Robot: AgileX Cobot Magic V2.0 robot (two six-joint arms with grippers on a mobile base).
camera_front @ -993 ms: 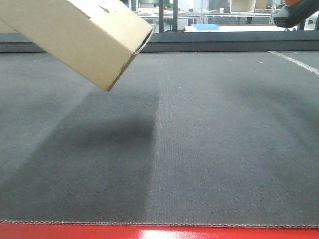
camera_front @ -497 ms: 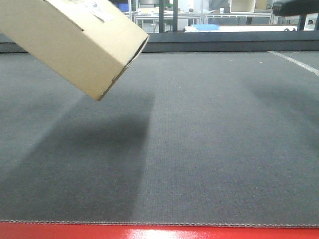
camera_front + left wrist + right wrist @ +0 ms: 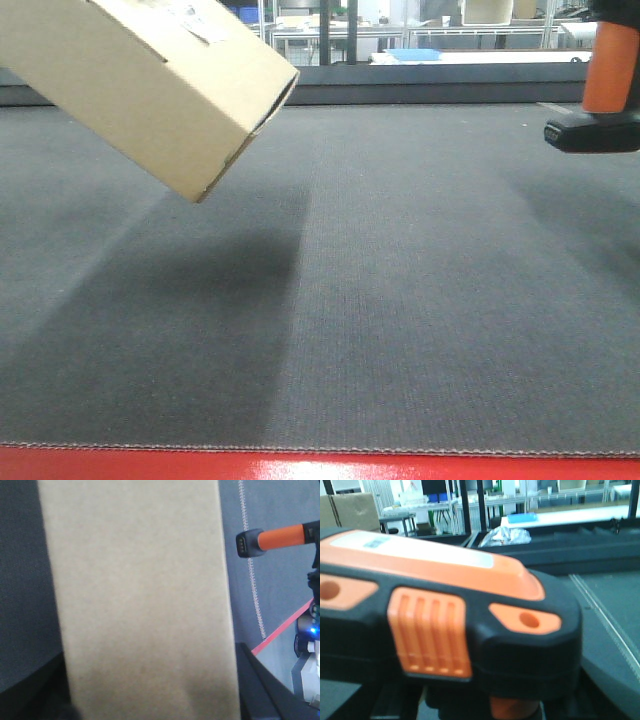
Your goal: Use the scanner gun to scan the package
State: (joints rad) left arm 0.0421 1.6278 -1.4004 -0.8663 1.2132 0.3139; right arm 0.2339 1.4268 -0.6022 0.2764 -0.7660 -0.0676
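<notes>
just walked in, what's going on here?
Two-arm scan job, mid-air. The package hangs tilted above the grey mat and fills the left wrist view, so the left arm apparently holds it. The scanner gun hangs at the right, filling the right wrist view. Both are off the mat, apart.

A dark grey ribbed mat (image 3: pixel 400 300) covers my tabletop, edged in front by a red strip (image 3: pixel 320 468) and crossed at the far right by a thin white line (image 3: pixel 590 125). A dark rail (image 3: pixel 430 80) closes the far side. Beyond it I see a blue tray (image 3: pixel 412 55), a crumpled clear bag (image 3: pixel 506 536), metal racks (image 3: pixel 435 510) and a big cardboard box (image 3: pixel 350 510).
</notes>
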